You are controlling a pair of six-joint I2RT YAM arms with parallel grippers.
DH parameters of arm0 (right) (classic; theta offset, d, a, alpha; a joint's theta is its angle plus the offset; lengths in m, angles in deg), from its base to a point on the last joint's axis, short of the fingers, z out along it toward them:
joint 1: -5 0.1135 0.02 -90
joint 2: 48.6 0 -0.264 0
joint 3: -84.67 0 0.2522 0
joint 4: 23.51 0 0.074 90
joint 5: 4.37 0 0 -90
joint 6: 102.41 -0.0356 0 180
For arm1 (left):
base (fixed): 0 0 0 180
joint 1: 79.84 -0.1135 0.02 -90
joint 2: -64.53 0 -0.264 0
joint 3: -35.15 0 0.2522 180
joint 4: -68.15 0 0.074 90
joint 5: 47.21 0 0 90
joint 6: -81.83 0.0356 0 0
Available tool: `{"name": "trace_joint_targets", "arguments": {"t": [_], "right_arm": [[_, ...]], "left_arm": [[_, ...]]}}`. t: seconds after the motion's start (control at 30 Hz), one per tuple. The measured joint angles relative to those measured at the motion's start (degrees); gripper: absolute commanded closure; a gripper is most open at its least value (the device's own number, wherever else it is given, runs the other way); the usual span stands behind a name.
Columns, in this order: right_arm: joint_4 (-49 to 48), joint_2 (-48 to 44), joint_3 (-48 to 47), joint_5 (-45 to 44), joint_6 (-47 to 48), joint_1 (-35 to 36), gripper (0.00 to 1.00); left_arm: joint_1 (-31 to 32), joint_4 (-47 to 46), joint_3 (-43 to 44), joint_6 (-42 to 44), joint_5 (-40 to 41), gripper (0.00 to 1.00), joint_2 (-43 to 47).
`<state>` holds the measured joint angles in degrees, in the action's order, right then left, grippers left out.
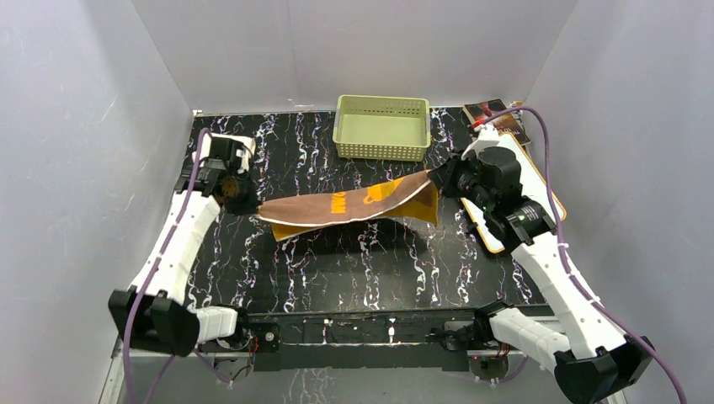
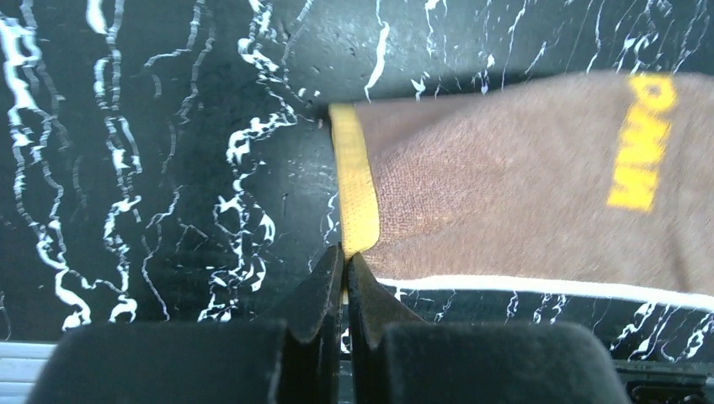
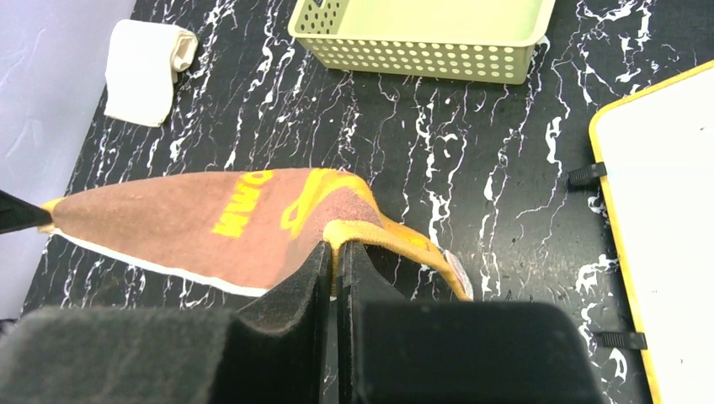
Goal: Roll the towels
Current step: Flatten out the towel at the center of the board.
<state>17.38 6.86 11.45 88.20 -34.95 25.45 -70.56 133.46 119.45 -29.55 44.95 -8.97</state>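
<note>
Both ends of the mustard-yellow and brown cloth towel (image 1: 337,206) are pinched, left gripper (image 2: 345,252) on one, right gripper (image 3: 335,248) on the other; we hold its long axis stretched sideways above the black marbled table (image 1: 354,273).

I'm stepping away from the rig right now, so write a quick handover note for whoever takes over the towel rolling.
The left tool is shut on one end of the brown-and-yellow towel.
The right tool is shut on the opposite end.
The towel is stretched between them, seemingly off the table, in front of the green basket.
The cream-white towel lies at the far left corner and looks loosely folded.
Done: apparently neither one. Left: lay the brown one flat and roll it, then roll the cream one.
</note>
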Motion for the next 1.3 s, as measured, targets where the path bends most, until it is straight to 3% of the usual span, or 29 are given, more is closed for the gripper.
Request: {"name": "trace_joint_targets", "arguments": {"t": [0.23, 0.4, 0.57, 0.8, 0.97, 1.13, 1.3], "right_arm": [[4.22, -6.95, 0.0, 3.67, -0.04, 0.02, 1.0], [7.5, -16.79, -0.07, 7.61, -0.79, 0.02, 1.0], [9.31, -23.52, -0.02, 9.4, -2.12, 0.02, 1.0], [5.05, -19.65, 9.75, 8.87, -5.11, 0.0, 1.0], [-2.91, -5.7, 17.05, 6.36, -7.56, 0.02, 1.0], [-13.0, 11.26, 17.53, 5.4, -8.48, -0.59, 1.0], [-20.57, 27.78, 11.93, 6.1, -8.9, -4.04, 1.0]], "left_arm": [[-1.03, 6.45, 4.26, -5.11, 5.05, 1.0, 14.6], [-1.03, 11.91, 5.05, -12.7, 6.43, 1.0, 28.76], [-1.03, 17.94, 4.83, -16.59, 6.47, 1.0, 32.68], [-1.05, 12.5, -6.51, -15.19, 6.47, 1.0, 20.87], [-1.81, 1.29, -12.15, -12.57, 6.38, 1.0, 4.44], [-5.11, -9.11, -11.08, -9.4, 4.66, 1.0, -13.09], [-9.68, -13.86, -2.91, -6.56, 2.03, 1.0, -30.8]]}}
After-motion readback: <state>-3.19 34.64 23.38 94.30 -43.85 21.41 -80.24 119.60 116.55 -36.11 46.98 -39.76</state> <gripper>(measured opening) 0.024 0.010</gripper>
